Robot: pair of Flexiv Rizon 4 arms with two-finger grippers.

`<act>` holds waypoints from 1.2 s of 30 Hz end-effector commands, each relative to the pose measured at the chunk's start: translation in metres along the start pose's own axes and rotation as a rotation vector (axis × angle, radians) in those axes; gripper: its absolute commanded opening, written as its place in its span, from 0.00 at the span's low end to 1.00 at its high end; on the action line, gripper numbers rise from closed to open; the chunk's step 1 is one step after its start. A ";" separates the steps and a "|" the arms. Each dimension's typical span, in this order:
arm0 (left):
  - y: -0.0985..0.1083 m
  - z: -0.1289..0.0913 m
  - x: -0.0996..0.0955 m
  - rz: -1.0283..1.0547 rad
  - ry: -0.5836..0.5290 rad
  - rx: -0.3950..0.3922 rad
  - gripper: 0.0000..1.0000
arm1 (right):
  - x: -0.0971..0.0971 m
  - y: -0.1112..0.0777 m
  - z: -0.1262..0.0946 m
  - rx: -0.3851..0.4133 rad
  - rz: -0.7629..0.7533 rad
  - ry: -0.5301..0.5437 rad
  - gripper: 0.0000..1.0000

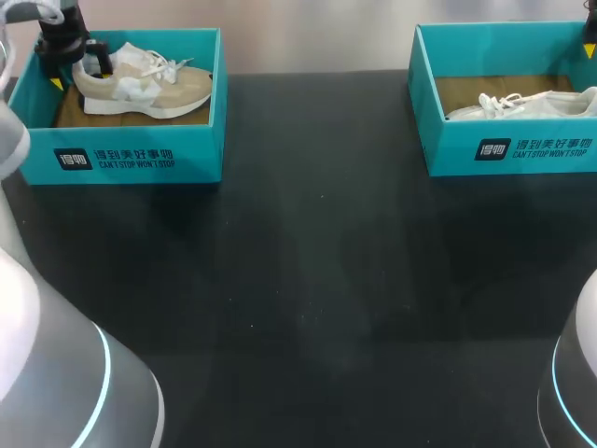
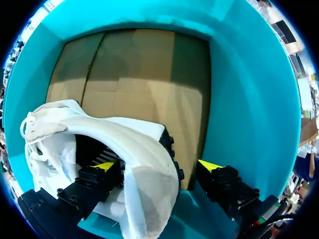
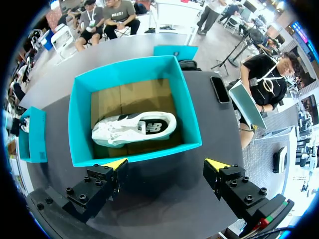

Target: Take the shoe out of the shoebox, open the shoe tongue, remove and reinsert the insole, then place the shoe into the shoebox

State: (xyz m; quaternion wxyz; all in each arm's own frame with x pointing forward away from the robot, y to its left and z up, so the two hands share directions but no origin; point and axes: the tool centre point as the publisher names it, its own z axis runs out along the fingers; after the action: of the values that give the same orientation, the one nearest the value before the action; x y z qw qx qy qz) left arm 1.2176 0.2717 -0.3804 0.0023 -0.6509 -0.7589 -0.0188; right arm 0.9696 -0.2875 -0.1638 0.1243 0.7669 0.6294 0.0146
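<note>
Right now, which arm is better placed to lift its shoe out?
Left. The left gripper is down in the teal cardboard shoebox, straddling the beige sneaker's heel; the right gripper hangs open above the other shoebox.

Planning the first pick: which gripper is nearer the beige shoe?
Left. The left gripper straddles the heel of the beige shoe in the left box; the right gripper hovers above the right box, across the table.
</note>
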 end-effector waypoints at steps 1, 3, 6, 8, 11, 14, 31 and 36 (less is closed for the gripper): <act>0.006 0.004 0.003 0.001 -0.002 0.019 1.00 | 0.000 -0.001 0.000 -0.001 0.001 -0.001 1.00; 0.007 0.006 0.004 0.000 0.000 0.022 0.99 | 0.000 -0.001 0.000 -0.001 0.001 -0.001 1.00; 0.007 0.009 0.005 -0.002 0.003 0.026 0.86 | 0.000 -0.001 0.000 -0.001 0.001 -0.001 1.00; 0.008 0.010 0.005 -0.004 0.005 0.028 0.67 | 0.000 -0.001 0.000 -0.001 0.001 -0.001 1.00; 0.008 0.011 0.006 -0.002 0.010 0.029 0.44 | 0.000 -0.001 0.000 -0.001 0.001 -0.001 1.00; 0.006 0.010 0.006 0.001 0.013 0.025 0.36 | 0.000 -0.001 0.000 -0.001 0.001 -0.001 1.00; 0.009 -0.003 0.004 0.008 -0.005 0.009 0.26 | 0.000 -0.001 0.000 -0.001 0.001 -0.001 1.00; 0.010 -0.003 0.005 0.014 0.007 0.008 0.00 | 0.000 -0.001 0.000 -0.001 0.001 -0.001 1.00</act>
State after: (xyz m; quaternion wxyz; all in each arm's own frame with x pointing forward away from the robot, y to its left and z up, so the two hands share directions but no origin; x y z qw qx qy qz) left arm 1.2179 0.2775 -0.3781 0.0025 -0.6560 -0.7544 -0.0227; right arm 0.9696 -0.2875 -0.1639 0.1242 0.7669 0.6294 0.0146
